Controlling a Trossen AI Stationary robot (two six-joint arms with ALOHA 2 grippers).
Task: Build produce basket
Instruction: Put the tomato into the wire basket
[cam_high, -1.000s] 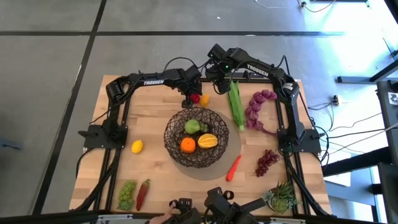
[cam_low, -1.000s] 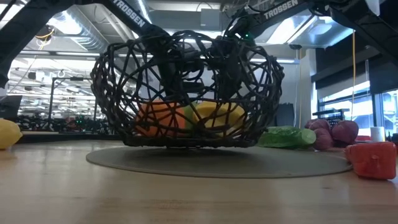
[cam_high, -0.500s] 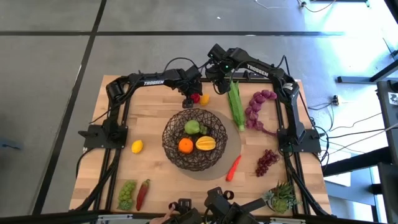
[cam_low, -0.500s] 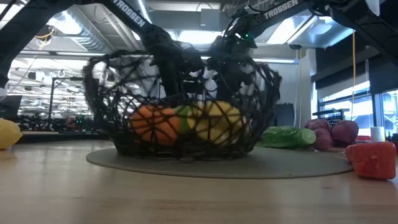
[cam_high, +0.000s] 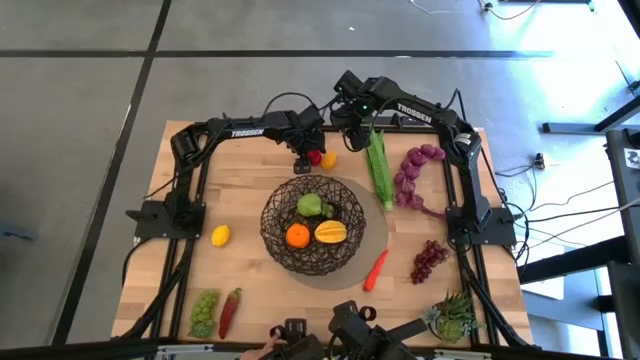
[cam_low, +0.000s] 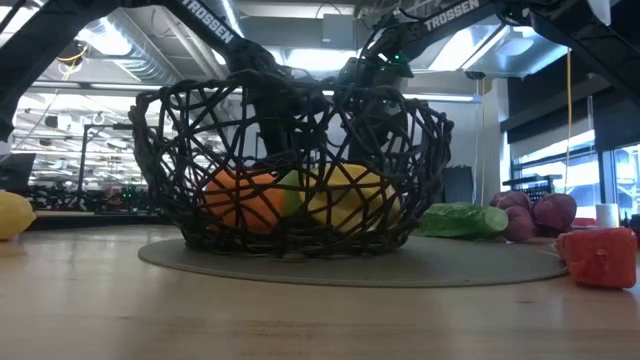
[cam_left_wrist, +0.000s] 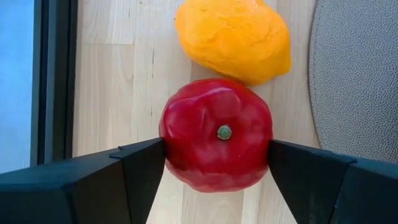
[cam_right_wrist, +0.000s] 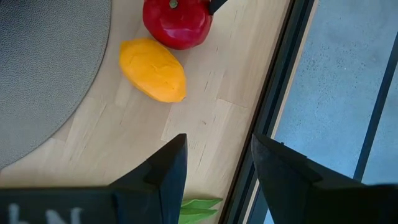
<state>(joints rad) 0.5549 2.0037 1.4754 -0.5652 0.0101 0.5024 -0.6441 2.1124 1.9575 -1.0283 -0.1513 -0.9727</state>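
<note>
Red apple (cam_left_wrist: 216, 142) at far table edge, left claw (cam_left_wrist: 216, 163) clasping it; right claw (cam_right_wrist: 214, 163) released

One camera hangs high up and looks straight down on the whole wooden table (cam_high: 250, 200) and both arms. Another sits low, at table height, very near the basket (cam_low: 290, 165), looking level across into the room behind. The left wrist camera looks down from very close at a red apple (cam_left_wrist: 216, 142) and a yellow-orange fruit (cam_left_wrist: 233, 37). The right wrist camera looks down from a bit farther off at the table's far edge. Both wrist views share that apple, that fruit and the grey mat (cam_right_wrist: 43, 68).
</note>
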